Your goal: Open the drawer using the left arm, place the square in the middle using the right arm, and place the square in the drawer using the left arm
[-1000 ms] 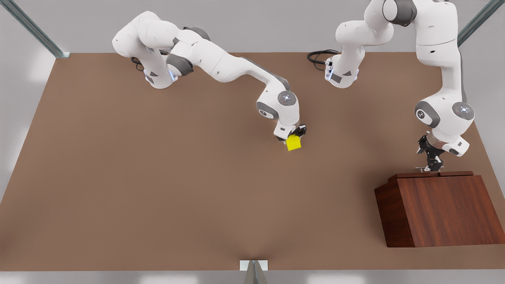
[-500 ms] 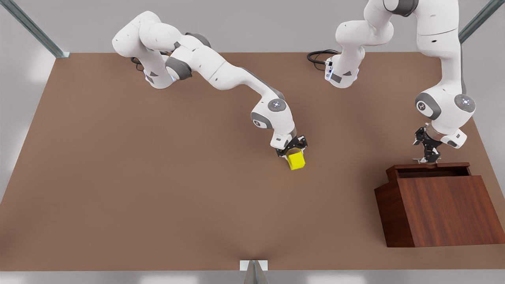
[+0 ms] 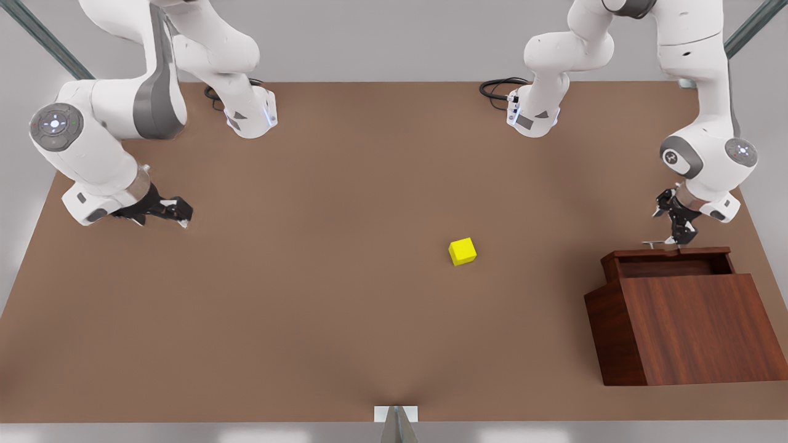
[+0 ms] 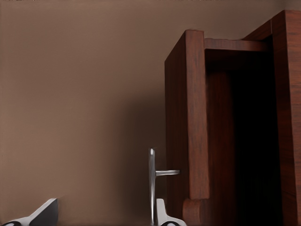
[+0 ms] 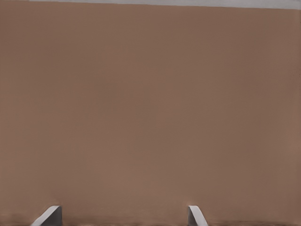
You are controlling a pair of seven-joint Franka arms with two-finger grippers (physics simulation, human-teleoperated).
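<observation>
The yellow square rests alone on the tabletop near its middle, with no gripper touching it. The drawer stands pulled out of the slanted wooden cabinet, its inside dark. My left gripper hovers at the drawer's silver handle. In the left wrist view the left gripper is open, with the handle close beside one fingertip and the drawer front right behind it. My right gripper waits open high over the table at the front view's far left, also open in its own view.
Both arm bases stand at the table's far edge with a black cable beside each. Bare brown table lies between the square and the cabinet and all around the right gripper.
The right gripper let go of the square and swung far to the front view's left. The square stays where it was set. The drawer slid out further and the left gripper stayed at its handle.
</observation>
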